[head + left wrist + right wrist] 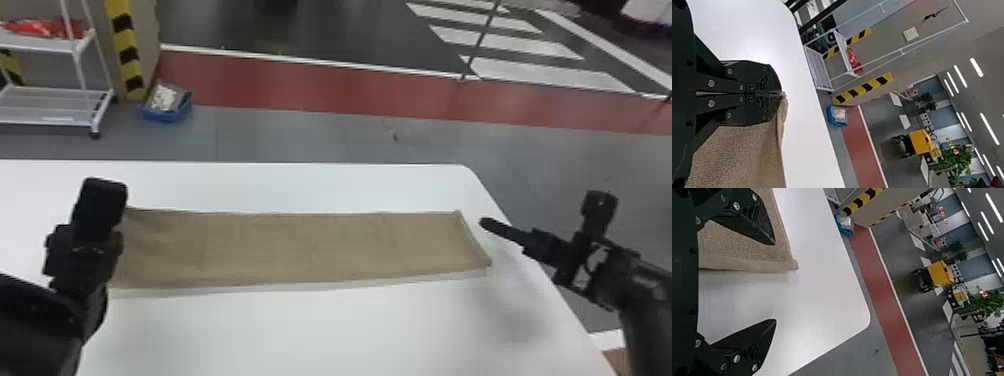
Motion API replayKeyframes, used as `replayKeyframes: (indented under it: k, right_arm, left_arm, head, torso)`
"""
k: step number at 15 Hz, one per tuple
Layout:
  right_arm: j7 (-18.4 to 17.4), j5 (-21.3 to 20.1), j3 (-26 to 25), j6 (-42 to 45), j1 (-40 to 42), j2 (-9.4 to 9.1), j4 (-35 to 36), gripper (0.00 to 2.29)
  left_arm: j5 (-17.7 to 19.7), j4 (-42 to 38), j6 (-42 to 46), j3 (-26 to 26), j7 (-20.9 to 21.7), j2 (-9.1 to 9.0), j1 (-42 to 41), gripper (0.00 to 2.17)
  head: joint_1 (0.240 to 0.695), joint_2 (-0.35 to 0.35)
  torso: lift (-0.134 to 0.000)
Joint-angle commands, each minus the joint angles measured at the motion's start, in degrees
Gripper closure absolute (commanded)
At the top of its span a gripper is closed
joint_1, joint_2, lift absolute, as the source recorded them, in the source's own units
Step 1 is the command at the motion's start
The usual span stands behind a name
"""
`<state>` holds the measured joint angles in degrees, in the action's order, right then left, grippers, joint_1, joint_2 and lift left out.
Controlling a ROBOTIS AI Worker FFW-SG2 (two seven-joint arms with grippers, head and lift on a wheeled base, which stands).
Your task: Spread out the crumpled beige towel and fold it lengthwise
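The beige towel [300,247] lies as a long, mostly smooth strip across the white table, with slight wrinkles at its left end. My left gripper [102,187] is at the far left corner of the strip. In the left wrist view that gripper [781,94] is shut on the edge of the towel [746,156]. Beyond the strip's right end is my right gripper [487,225]. In the right wrist view this gripper [774,282] stands wide open, one finger over the towel [738,246] near its corner, the other over bare table.
The white table [320,330] has a rounded far right corner, and its right edge runs beneath the right arm. On the floor behind stand a white rack [55,120] and a blue bin [167,115].
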<state>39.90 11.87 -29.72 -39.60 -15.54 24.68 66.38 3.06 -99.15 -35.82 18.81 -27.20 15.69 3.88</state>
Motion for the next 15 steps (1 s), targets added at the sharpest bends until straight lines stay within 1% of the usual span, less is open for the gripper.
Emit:
replayKeyframes:
  k: [1, 2, 3, 5, 6, 8, 10, 11, 12, 13, 15]
  right_arm:
    - [0.35, 1.49, -1.31, -0.62, 2.71, 0.28, 2.70, 0.05]
    - [0.35, 2.28, -1.66, -0.62, 3.77, 0.55, 3.41, 0.05]
    - [0.53, 2.81, -2.80, -0.80, 4.64, 1.34, 3.41, 0.05]
    - [0.88, 3.86, -2.98, -0.62, 5.44, 1.69, 3.67, 0.05]
    - [0.88, 4.13, -4.03, -0.80, 6.49, 1.78, 4.64, 0.05]
    - [1.32, 5.53, -4.30, -1.85, 8.16, 1.60, 7.18, 0.05]
    - [1.50, 5.97, -5.70, -3.08, 9.48, 0.55, 10.00, 0.05]
    - [1.67, 6.85, -5.97, -3.26, 10.09, 0.37, 11.32, 0.05]
    - [2.29, 6.85, -5.97, -2.38, 10.45, 0.28, 12.37, 0.05]
    - [3.08, 6.41, -5.79, -0.97, 10.53, 0.37, 12.72, 0.07]
    - [3.17, 4.57, -5.00, -1.15, 9.30, 0.46, 13.42, 0.07]
  left_arm:
    - [-1.22, -0.34, 0.00, 0.26, -0.49, -0.04, -0.80, 0.59]
    - [-1.57, -0.43, 0.00, 0.08, -0.92, -0.04, -1.24, 0.25]
    - [-1.57, -0.70, 0.00, -0.36, -1.28, -0.04, -1.50, 0.19]
    - [-1.57, -1.22, 0.17, -1.41, -1.63, -0.04, -2.65, 0.19]
    - [-1.66, -1.49, 0.70, -1.85, -2.24, -0.04, -3.00, 0.15]
    - [-1.66, -2.81, 0.88, -3.34, -2.42, 0.31, -4.32, 0.15]
    - [-1.57, -5.44, 2.81, -6.07, -2.33, 0.39, -6.69, 0.15]
    - [-0.78, -7.11, 5.10, -7.56, -1.72, 0.48, -8.01, 0.15]
    - [0.89, -8.43, 7.03, -9.15, -0.84, 0.66, -9.06, 0.15]
    - [2.65, -9.31, 8.61, -10.73, 0.74, 0.83, -9.68, 0.15]
    - [5.55, -10.36, 8.44, -13.01, 3.03, 1.36, -9.94, 0.15]
  head:
    - [0.695, -0.263]
    - [0.695, -0.266]
    - [0.695, -0.268]
    - [0.695, -0.279]
    - [0.695, -0.281]
    - [0.695, -0.280]
    - [0.695, -0.272]
    - [0.695, -0.266]
    - [0.695, -0.259]
    - [0.695, -0.250]
    - [0.695, -0.241]
  torso:
    - [-0.124]
    - [-0.124]
    - [-0.124]
    - [-0.124]
    - [-0.124]
    - [-0.124]
    - [-0.124]
    - [-0.124]
    - [-0.124]
    - [-0.124]
    - [-0.124]
